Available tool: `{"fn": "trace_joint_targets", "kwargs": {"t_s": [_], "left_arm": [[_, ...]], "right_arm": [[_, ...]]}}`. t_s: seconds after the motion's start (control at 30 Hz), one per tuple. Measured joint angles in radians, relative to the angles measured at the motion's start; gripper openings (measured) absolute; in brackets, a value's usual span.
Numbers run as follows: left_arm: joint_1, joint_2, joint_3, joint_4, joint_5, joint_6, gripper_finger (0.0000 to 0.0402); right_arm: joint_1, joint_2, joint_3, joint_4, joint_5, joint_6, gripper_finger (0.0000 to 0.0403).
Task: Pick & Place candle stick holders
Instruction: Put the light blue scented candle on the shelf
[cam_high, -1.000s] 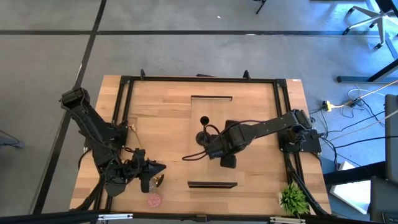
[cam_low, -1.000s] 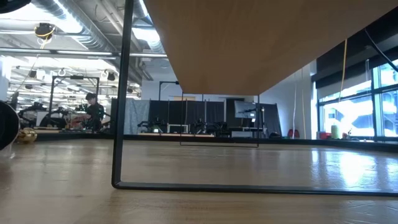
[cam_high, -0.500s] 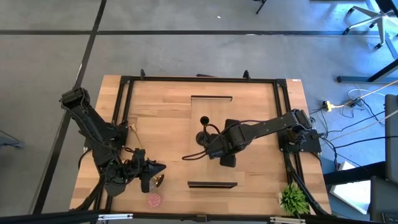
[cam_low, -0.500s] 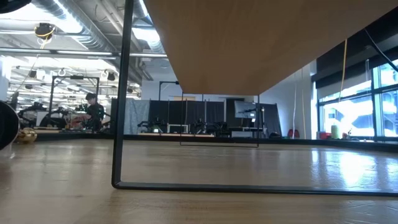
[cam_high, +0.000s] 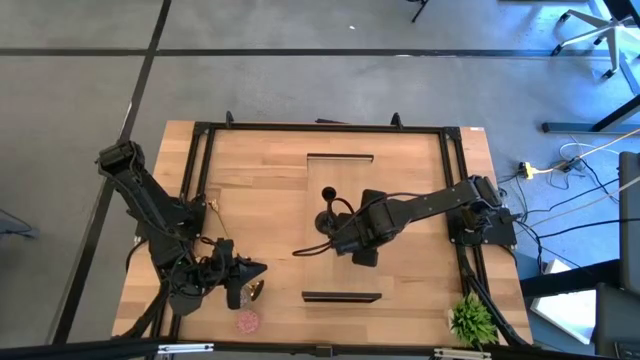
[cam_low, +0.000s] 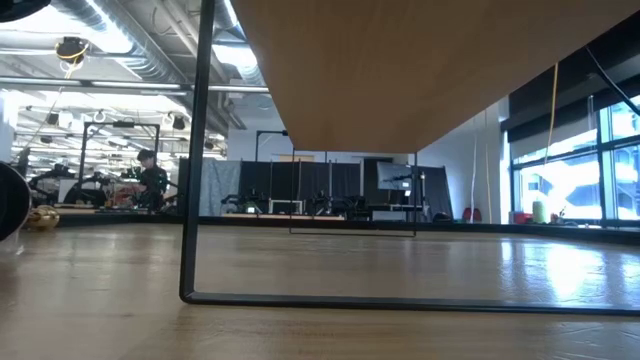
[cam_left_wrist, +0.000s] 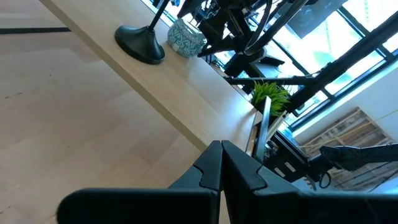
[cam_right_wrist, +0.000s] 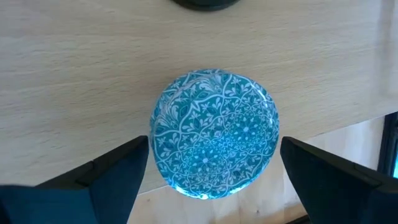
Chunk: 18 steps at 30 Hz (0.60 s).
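Right gripper (cam_right_wrist: 211, 171) jaws wide astride the flat-lying light-blue holder (cam_right_wrist: 214, 132); left gripper (cam_left_wrist: 221, 165) shut.

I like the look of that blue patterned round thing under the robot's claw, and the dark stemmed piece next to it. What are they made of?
The blue round holder looks like glazed ceramic or glass: a printed teal-and-white floral pattern and a soft sheen, though the look leaves it open. The black stemmed holder seems to be matte painted metal, judging by its thin stem and smooth, dull round base. Both stand on the pale wooden shelf above the table, which shows visible grain.

One black stemmed holder (cam_high: 328, 208), one gold holder (cam_high: 257, 290), one pink holder (cam_high: 247, 322), one blue holder (cam_right_wrist: 214, 134).
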Motion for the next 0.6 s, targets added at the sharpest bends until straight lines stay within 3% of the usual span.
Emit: {"fn": "trace_joint_targets", "kwargs": {"t_s": [0.3,0.6], "left_arm": [[0.0,0.0,0.0,-0.003,-0.006,0.0,0.0002],[0.0,0.0,0.0,-0.008,-0.01,0.0,0.0002]], "right_arm": [[-0.001,-0.001,0.032,0.0,-0.051,-0.01,0.0369],[-0.009,-0.002,0.129,0.0,0.003,-0.049,0.0369]]}}
